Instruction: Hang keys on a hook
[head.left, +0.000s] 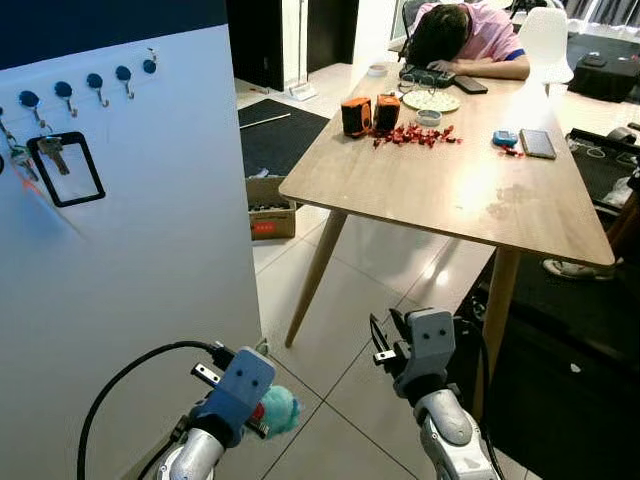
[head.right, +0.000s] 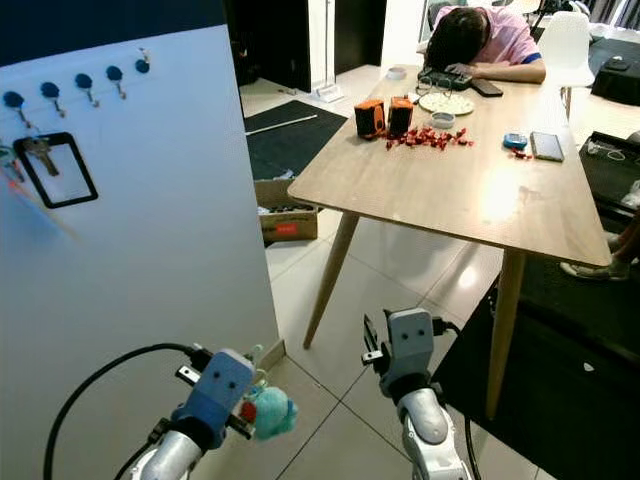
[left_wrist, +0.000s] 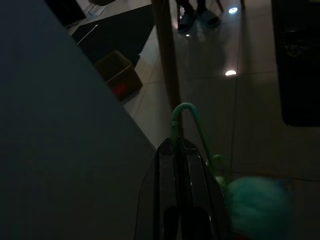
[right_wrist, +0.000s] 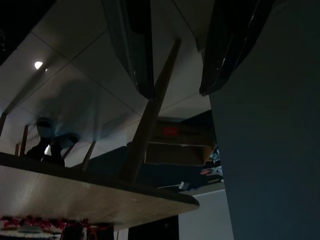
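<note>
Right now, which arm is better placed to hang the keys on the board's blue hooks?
Left. The left gripper is shut on the green key ring with the teal fluffy pompom, and hangs beside the white board carrying the blue hooks. The right gripper is open, nearer the wooden table.

Wooden table (head.left: 480, 190), slumped person (head.left: 470, 40)
</note>
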